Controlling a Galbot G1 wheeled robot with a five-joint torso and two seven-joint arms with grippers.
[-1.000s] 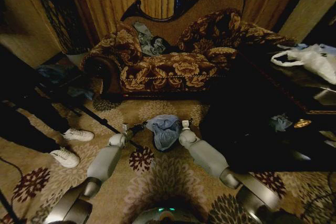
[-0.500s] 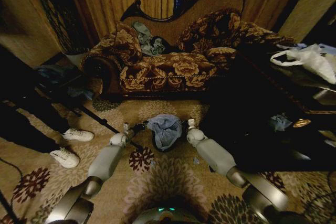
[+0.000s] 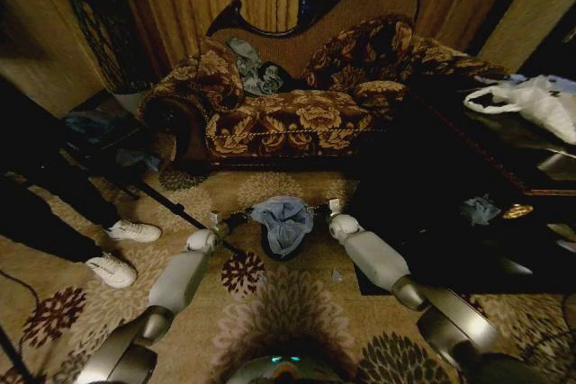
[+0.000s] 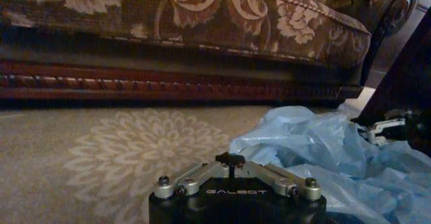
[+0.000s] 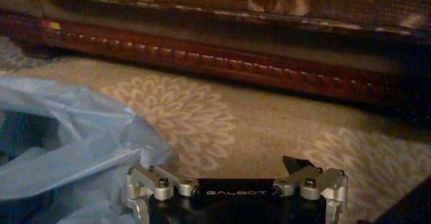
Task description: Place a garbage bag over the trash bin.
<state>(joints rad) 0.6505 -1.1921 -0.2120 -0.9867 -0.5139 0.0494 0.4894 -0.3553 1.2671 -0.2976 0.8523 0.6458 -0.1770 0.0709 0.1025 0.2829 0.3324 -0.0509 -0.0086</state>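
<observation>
Flanking the trash bin [image 3: 281, 245], my 2 grippers sit either side of the garbage bag [image 3: 283, 219] (crumpled between them): left gripper [image 3: 232, 218] closed, right gripper [image 3: 320, 209] spread apart, equally near.

"GALBOT" reads on left gripper [image 4: 230, 159] and right gripper [image 5: 235, 176].

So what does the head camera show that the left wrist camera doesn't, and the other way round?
Head view alone: the trash bin dark under the garbage bag, the left gripper and right gripper on either side of it, the white plastic bag and the whole sofa. Left wrist view alone: the sofa's carved wooden base rail up close. Both share the bag, sofa and floral carpet.
</observation>
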